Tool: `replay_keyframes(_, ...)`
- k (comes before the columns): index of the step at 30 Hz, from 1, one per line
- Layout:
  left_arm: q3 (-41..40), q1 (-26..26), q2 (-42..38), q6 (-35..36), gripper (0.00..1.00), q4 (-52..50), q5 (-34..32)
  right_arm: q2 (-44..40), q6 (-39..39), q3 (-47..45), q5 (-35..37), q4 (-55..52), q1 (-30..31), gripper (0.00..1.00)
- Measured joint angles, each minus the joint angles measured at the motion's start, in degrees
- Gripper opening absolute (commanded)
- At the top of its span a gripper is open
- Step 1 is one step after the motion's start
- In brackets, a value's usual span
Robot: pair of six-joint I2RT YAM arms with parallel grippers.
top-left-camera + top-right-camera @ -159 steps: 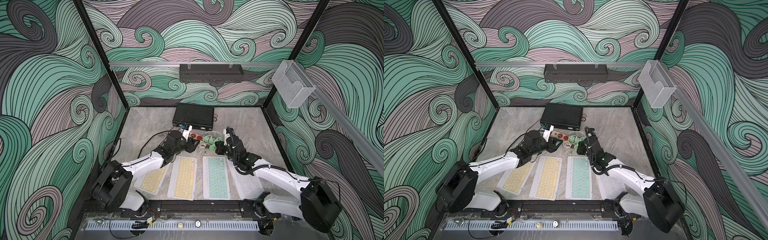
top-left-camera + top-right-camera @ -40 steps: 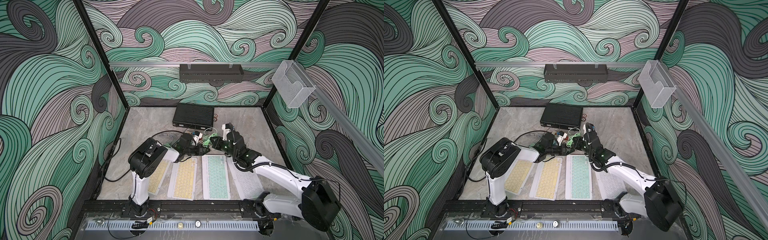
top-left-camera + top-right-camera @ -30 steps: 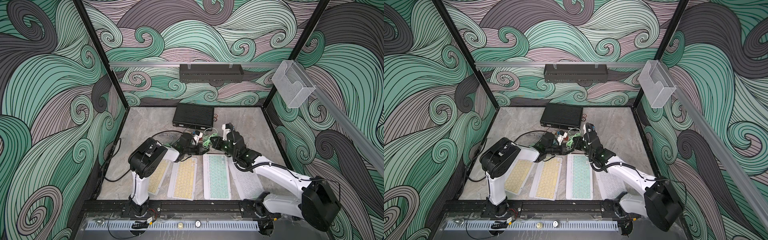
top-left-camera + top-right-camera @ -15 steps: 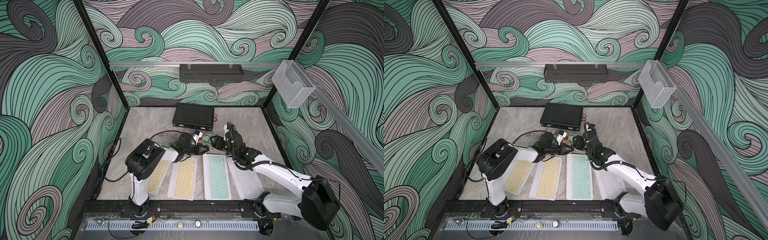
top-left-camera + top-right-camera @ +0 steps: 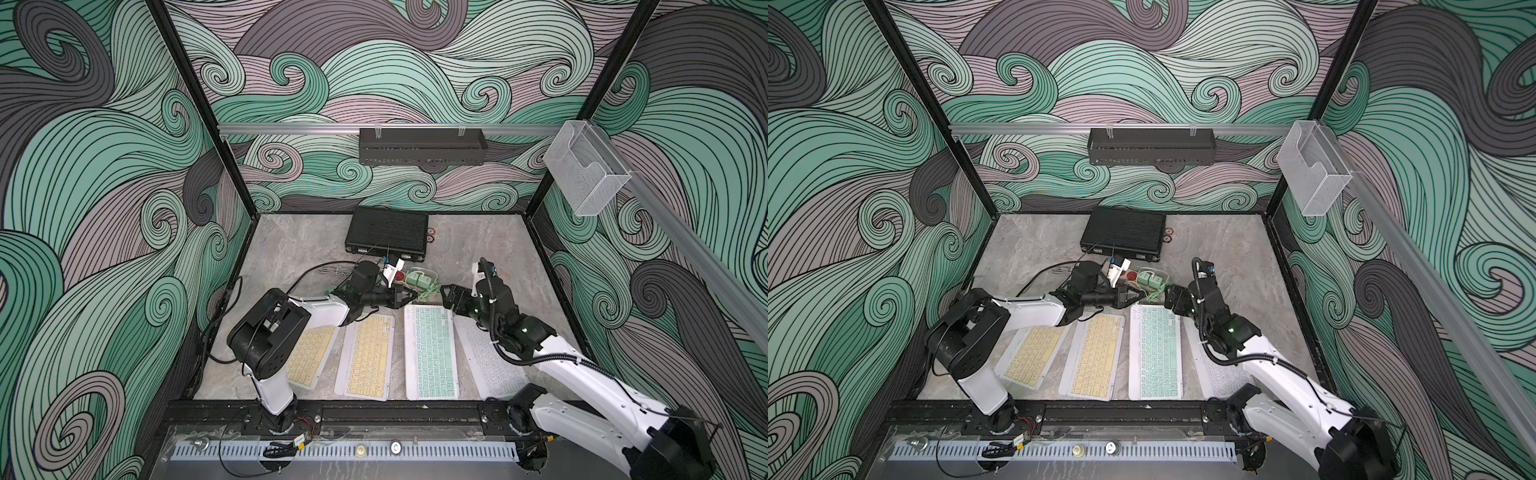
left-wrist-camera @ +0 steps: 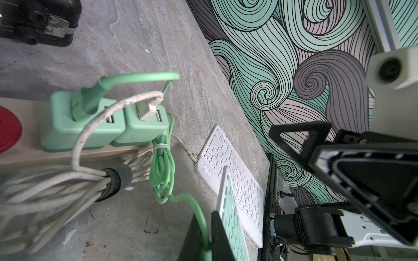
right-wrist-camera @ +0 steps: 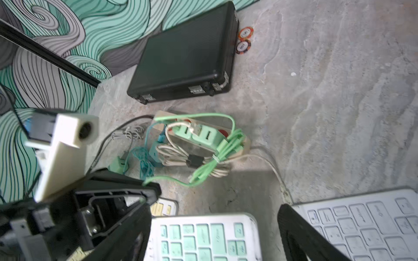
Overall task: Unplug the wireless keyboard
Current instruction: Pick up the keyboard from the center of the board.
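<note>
Bare floor [image 5: 494,245] is left open between the black case [image 5: 388,233] and the right wall, narrowed only by two chips [image 5: 432,236] beside the case. The front is covered by four keyboards [image 5: 430,349]. The middle band is obstructed by the power strip [image 5: 417,282], its bundled cables [image 7: 194,162], and a green cable [image 6: 196,212] stretched to the left gripper [image 5: 412,296]; the right gripper [image 5: 445,298], jaws apart, is placed just beside

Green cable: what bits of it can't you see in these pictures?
- Left wrist view: green cable end, lost between the left gripper's fingers at the picture's edge.
- Right wrist view: same end, behind that gripper.
- Top views: too small to follow to the green keyboard.
</note>
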Motion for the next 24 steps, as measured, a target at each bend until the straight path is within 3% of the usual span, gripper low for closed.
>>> replay_keyframes(15, -0.7, 0.0, -5.7, 3.9, 0.00, -4.9, -0.6, -22.1, -3.7, -18.5, -12.1, 8.2, -2.3, 0.73)
replay_keyframes(24, -1.0, 0.0, -7.0, 5.6, 0.00, -5.9, -0.9, -23.9, -6.2, -21.7, -19.4, 14.3, -3.3, 0.72)
